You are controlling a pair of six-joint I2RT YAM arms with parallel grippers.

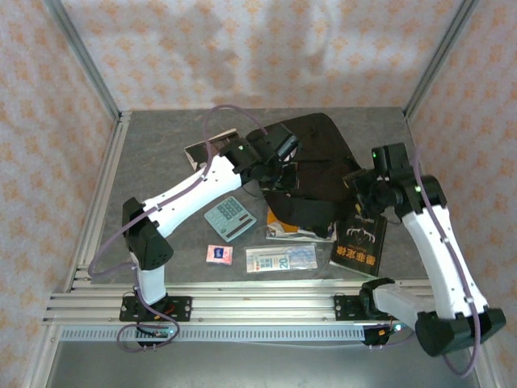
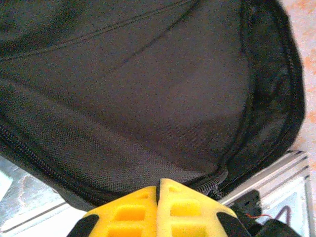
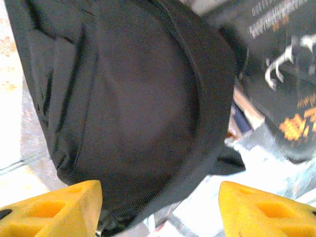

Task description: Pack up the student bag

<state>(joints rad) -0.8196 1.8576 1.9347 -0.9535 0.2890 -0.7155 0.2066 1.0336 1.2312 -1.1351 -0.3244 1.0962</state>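
A grey-blue calculator (image 1: pixel 230 218) lies face up on the grey table (image 1: pixel 153 162). Just in front of it, a touch to the left, sits a small pink packet (image 1: pixel 219 255). In front and to its right lies a clear pouch (image 1: pixel 280 258) with printed paper inside. Well off to the calculator's right there's a black book (image 1: pixel 359 240) with pale lettering. Behind the calculator, a second book (image 1: pixel 203 150) is partly hidden.

Soft even overhead light; blurred student bag (image 3: pixel 138 98) amid blown-out white glare.
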